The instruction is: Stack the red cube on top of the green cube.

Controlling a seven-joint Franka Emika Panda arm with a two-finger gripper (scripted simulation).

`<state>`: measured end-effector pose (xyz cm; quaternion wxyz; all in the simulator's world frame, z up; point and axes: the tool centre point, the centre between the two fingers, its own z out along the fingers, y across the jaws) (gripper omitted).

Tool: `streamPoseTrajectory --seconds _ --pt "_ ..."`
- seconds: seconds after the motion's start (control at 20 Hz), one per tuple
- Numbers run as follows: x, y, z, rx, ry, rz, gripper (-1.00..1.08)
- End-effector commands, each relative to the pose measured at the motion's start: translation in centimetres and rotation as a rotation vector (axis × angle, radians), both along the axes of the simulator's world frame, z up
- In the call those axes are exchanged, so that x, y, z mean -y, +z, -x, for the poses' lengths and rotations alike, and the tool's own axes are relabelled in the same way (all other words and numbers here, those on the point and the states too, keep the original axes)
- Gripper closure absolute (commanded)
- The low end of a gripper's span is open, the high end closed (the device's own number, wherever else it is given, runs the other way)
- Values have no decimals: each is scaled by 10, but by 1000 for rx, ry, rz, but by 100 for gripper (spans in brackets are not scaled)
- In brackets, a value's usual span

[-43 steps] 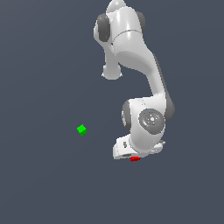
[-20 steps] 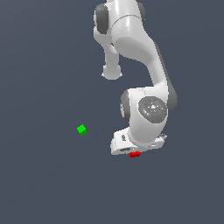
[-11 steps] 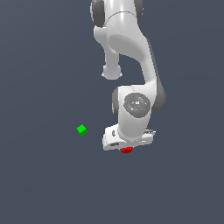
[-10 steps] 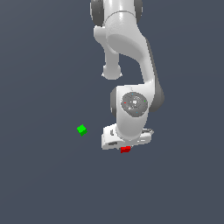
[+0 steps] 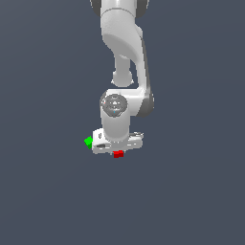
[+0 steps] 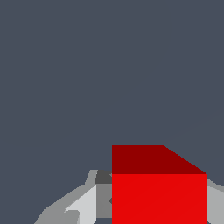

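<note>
"How far along was the stacking at that point?"

"About midway, I judged. My pincer (image 5: 118, 150) was clenched on the red cube (image 5: 118, 154), which showed just under my hand, a little below the middle of the exterior frame. In the wrist picture the red cube (image 6: 159, 188) filled the lower right, with a finger (image 6: 83, 205) pressed against its side."

"And the green cube?"

"The green cube (image 5: 88, 141) sat at the left edge of my hand in the exterior frame, just beside it, slightly higher in the picture than the red one. The wrist picture showed none of it, only bare grey floor (image 6: 87, 78) beyond the red cube."

"So the pick was done?"

"Yes, as far as I could tell: the red cube was in my grasp. I could not tell how high it hung. What was left was to bring it squarely over the green cube, lower it, and let go. Nothing was stacked yet."
</note>
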<state>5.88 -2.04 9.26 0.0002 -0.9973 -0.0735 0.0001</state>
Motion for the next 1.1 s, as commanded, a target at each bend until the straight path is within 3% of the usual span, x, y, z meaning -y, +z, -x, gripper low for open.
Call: streamPoseTrajectory --seconds 0.0,0.6,1.05 --pt "24 -5 14 1 -1 0 108" --pt "127 -27 72 0 -1 0 108" --pt "156 -33 86 0 0 0 108"
